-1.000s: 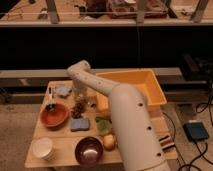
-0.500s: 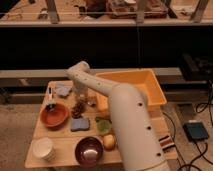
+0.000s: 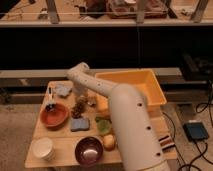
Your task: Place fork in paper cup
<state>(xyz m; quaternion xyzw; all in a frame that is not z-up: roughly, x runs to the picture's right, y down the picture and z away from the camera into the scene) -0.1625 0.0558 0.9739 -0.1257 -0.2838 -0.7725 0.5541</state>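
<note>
The paper cup, off-white and short, stands at the table's front left corner. My white arm reaches from the lower right over the table, bends at the back and points down. The gripper hangs low over the table's middle back, just right of the orange-red bowl and far from the cup. The fork is hidden from me; I cannot pick it out under or around the gripper.
A yellow bin fills the back right. A dark purple bowl, blue sponge, green item and yellowish round item lie in front. A bluish cloth and white-handled utensil sit at the back left.
</note>
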